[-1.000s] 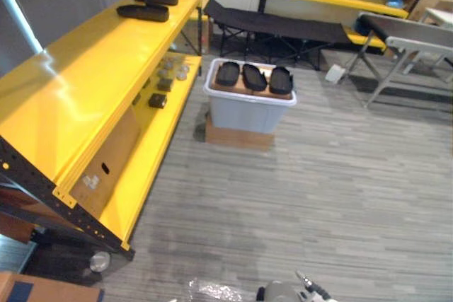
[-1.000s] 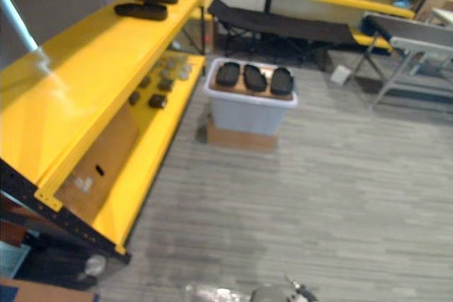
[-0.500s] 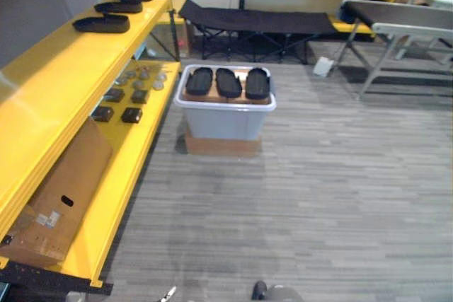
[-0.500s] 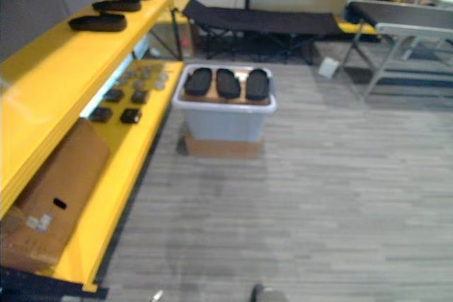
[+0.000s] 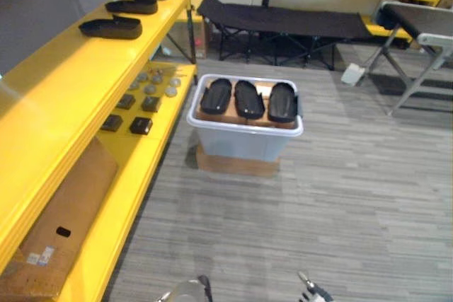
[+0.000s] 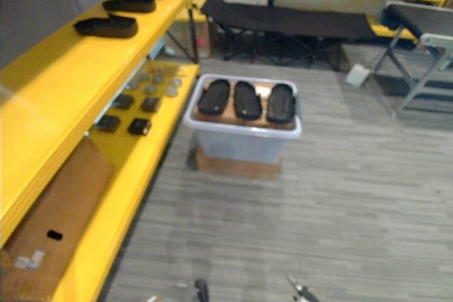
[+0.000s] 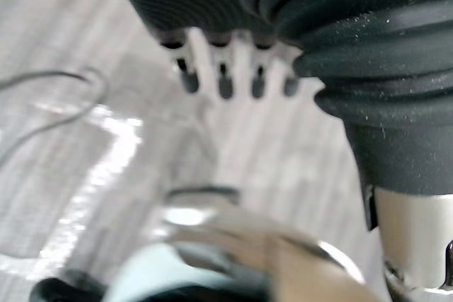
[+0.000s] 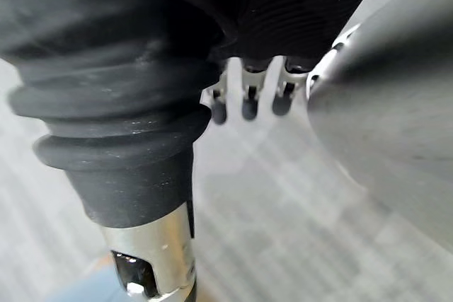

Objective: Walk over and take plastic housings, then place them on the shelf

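Note:
Three black plastic housings [image 5: 249, 99] lie side by side on cardboard in a white bin [image 5: 244, 127] on the floor ahead, beside the yellow shelf [image 5: 64, 83]. Three more black housings [image 5: 111, 27] lie on the shelf's top board at its far end. My left hand [image 7: 225, 68] hangs over the grey floor with straight fingers and holds nothing. My right hand [image 8: 249, 90] hangs the same way, fingers relaxed and empty. Both hands are far from the bin.
The bin stands on a flat cardboard box [image 5: 237, 162]. On the lower shelf board lie small dark parts [image 5: 140, 125], grey discs and a large cardboard box [image 5: 60, 221]. A black folding cot [image 5: 283, 22] and a grey table [image 5: 421, 30] stand behind.
The whole view has shifted as the camera moved; the bin now looks larger and nearer. The housings, bin and shelf themselves have not moved.

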### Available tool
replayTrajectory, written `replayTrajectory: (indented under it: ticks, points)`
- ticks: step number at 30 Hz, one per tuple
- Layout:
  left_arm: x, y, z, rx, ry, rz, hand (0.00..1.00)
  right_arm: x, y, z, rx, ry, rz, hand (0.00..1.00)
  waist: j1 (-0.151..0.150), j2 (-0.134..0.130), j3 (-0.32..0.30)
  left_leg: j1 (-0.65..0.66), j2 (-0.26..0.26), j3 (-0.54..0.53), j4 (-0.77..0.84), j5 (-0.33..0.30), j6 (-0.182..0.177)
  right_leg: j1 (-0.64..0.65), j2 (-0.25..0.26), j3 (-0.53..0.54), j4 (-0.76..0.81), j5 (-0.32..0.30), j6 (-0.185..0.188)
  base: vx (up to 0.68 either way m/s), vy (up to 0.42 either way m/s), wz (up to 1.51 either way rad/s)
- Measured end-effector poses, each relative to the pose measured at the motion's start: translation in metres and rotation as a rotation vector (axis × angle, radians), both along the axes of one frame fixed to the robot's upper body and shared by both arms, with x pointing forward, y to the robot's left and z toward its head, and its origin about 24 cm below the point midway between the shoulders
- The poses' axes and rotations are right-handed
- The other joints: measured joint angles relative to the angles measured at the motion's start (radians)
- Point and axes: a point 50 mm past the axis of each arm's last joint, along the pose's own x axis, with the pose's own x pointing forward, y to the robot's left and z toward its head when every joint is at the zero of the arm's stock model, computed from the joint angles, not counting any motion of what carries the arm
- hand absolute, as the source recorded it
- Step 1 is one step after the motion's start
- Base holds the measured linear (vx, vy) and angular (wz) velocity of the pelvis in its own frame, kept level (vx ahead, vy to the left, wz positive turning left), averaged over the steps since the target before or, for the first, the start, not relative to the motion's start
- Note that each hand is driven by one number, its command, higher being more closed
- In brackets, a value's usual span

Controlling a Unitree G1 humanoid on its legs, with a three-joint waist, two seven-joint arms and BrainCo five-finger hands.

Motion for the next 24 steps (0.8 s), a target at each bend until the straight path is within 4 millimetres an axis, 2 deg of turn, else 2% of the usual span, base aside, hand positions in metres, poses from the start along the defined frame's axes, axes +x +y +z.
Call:
replayTrajectory:
  ticks: [1, 4, 5, 6, 7, 8, 9, 10, 11, 12, 13, 14, 15, 16, 17, 19, 21, 23, 24]
  points:
    - [0.001, 0.001, 0.000, 0.002, -0.001, -0.010, 0.00, -0.001, 0.001, 0.000, 0.004, 0.000, 0.001, 0.00, -0.001, 0.000, 0.000, 0.024, 0.001, -0.004, -0.019, -0.001, -0.002, -0.010, 0.006, -0.012, -0.014, -0.015, 0.000, 0.34, 0.058, 0.19]
    - [0.027, -0.001, 0.004, -0.011, -0.068, -0.018, 0.00, 0.000, -0.001, 0.000, -0.012, -0.012, -0.001, 0.00, -0.009, 0.010, 0.003, 0.075, 0.018, -0.026, -0.066, -0.011, -0.021, -0.098, 0.034, -0.015, -0.194, -0.011, 0.009, 0.28, -0.008, 0.20]
    - [0.039, -0.003, 0.007, -0.024, -0.100, -0.014, 0.00, 0.002, -0.005, 0.002, -0.026, -0.022, -0.004, 0.00, -0.009, 0.026, 0.000, 0.074, 0.042, -0.027, -0.066, -0.023, -0.041, -0.146, 0.041, -0.014, -0.289, 0.024, 0.011, 0.36, -0.057, 0.07]
    - [0.048, -0.006, 0.008, -0.035, -0.121, -0.010, 0.00, 0.005, -0.009, 0.003, -0.041, -0.033, -0.008, 0.00, -0.009, 0.047, 0.001, 0.082, 0.077, -0.024, -0.063, -0.039, -0.066, -0.188, 0.058, -0.014, -0.373, 0.091, 0.000, 0.30, -0.060, -0.04]
    - [0.051, -0.007, 0.009, -0.047, -0.134, 0.014, 0.00, 0.006, -0.011, 0.004, -0.046, -0.039, -0.007, 0.00, -0.010, 0.054, 0.004, 0.093, 0.093, -0.021, -0.063, -0.046, -0.079, -0.200, 0.066, -0.011, -0.408, 0.125, -0.003, 0.33, -0.083, -0.18]
    - [0.053, -0.008, 0.010, -0.068, -0.156, 0.063, 0.00, 0.008, -0.011, 0.005, -0.048, -0.047, 0.001, 0.00, -0.009, 0.055, 0.005, 0.115, 0.118, -0.001, -0.055, -0.067, -0.114, -0.220, 0.080, -0.008, -0.460, 0.194, 0.000, 0.34, -0.132, -0.24]
    - [0.052, -0.011, 0.009, -0.096, -0.171, 0.113, 0.00, 0.009, -0.009, 0.005, -0.047, -0.049, 0.016, 0.00, -0.010, 0.048, 0.001, 0.149, 0.133, 0.004, -0.043, -0.091, -0.154, -0.225, 0.082, -0.004, -0.470, 0.243, -0.012, 0.45, -0.228, -0.20]
    - [0.052, -0.014, 0.009, -0.108, -0.175, 0.123, 0.00, 0.008, -0.007, 0.005, -0.044, -0.047, 0.018, 0.00, -0.012, 0.044, -0.002, 0.165, 0.138, 0.003, -0.037, -0.102, -0.171, -0.222, 0.081, -0.002, -0.466, 0.257, -0.021, 0.40, -0.247, -0.01]
    - [0.051, -0.020, 0.008, -0.129, -0.178, 0.133, 0.00, 0.006, -0.003, 0.004, -0.032, -0.040, 0.021, 0.00, -0.013, 0.026, -0.014, 0.187, 0.141, 0.000, -0.024, -0.127, -0.206, -0.221, 0.080, 0.011, -0.446, 0.263, -0.033, 0.36, -0.249, 0.13]
    - [0.051, -0.023, 0.008, -0.139, -0.180, 0.148, 0.00, 0.006, -0.001, 0.003, -0.026, -0.038, 0.030, 0.00, -0.014, 0.016, -0.020, 0.196, 0.142, -0.004, -0.017, -0.144, -0.216, -0.220, 0.077, 0.012, -0.430, 0.261, -0.037, 0.38, -0.297, 0.32]
    - [0.046, -0.035, 0.005, -0.173, -0.169, 0.182, 0.00, 0.008, -0.005, 0.005, -0.046, -0.041, 0.032, 0.00, -0.021, 0.054, -0.027, 0.205, 0.192, -0.019, 0.014, -0.179, -0.218, -0.229, 0.108, 0.000, -0.360, 0.280, -0.037, 0.54, -0.426, 0.33]
    - [0.042, -0.046, 0.003, -0.200, -0.162, 0.215, 0.00, 0.006, -0.011, 0.005, -0.055, -0.022, 0.050, 0.00, -0.026, 0.078, -0.039, 0.164, 0.241, -0.038, 0.123, -0.167, -0.228, -0.225, 0.132, -0.020, -0.322, 0.235, -0.054, 0.51, -0.436, 0.26]
    - [0.041, -0.046, 0.003, -0.202, -0.169, 0.227, 0.00, 0.005, -0.013, 0.005, -0.059, -0.012, 0.057, 0.00, -0.022, 0.085, -0.043, 0.129, 0.259, -0.052, 0.202, -0.148, -0.225, -0.220, 0.140, -0.021, -0.316, 0.218, -0.064, 0.46, -0.429, 0.12]
    - [0.040, -0.047, 0.003, -0.201, -0.172, 0.252, 0.00, 0.002, -0.018, 0.005, -0.065, 0.001, 0.063, 0.00, -0.015, 0.098, -0.039, 0.055, 0.289, -0.095, 0.361, -0.094, -0.199, -0.183, 0.154, -0.034, -0.331, 0.198, -0.077, 0.36, -0.364, 0.15]
    - [0.041, -0.048, 0.003, -0.194, -0.179, 0.252, 0.00, -0.003, -0.021, 0.004, -0.070, 0.019, 0.060, 0.00, -0.017, 0.115, -0.037, 0.003, 0.317, -0.120, 0.488, -0.080, -0.207, -0.120, 0.169, -0.047, -0.377, 0.194, -0.080, 0.36, -0.335, 0.20]
    - [0.041, -0.047, 0.004, -0.185, -0.186, 0.249, 0.00, -0.012, -0.022, 0.001, -0.063, 0.053, 0.058, 0.00, -0.016, 0.119, -0.038, -0.037, 0.324, -0.107, 0.566, -0.083, -0.215, -0.023, 0.178, -0.056, -0.445, 0.195, -0.080, 0.33, -0.257, 0.12]
    - [0.041, -0.045, 0.004, -0.183, -0.187, 0.246, 0.00, -0.014, -0.023, 0.001, -0.065, 0.065, 0.063, 0.00, -0.014, 0.117, -0.038, -0.059, 0.307, -0.081, 0.477, -0.083, -0.214, 0.026, 0.179, -0.058, -0.502, 0.194, -0.078, 0.23, -0.148, -0.05]
    - [0.036, -0.046, 0.002, -0.183, -0.171, 0.238, 0.00, -0.014, -0.026, 0.001, -0.079, 0.067, 0.048, 0.00, -0.015, 0.110, -0.037, -0.067, 0.241, -0.065, 0.185, -0.074, -0.222, 0.045, 0.166, -0.061, -0.543, 0.200, -0.063, 0.17, 0.016, 0.03]
    - [0.035, -0.045, 0.002, -0.177, -0.172, 0.235, 0.00, -0.016, -0.028, 0.002, -0.085, 0.064, 0.032, 0.00, -0.016, 0.105, -0.033, -0.068, 0.201, -0.066, 0.047, -0.041, -0.213, 0.058, 0.154, -0.067, -0.556, 0.202, -0.050, 0.17, 0.109, 0.04]
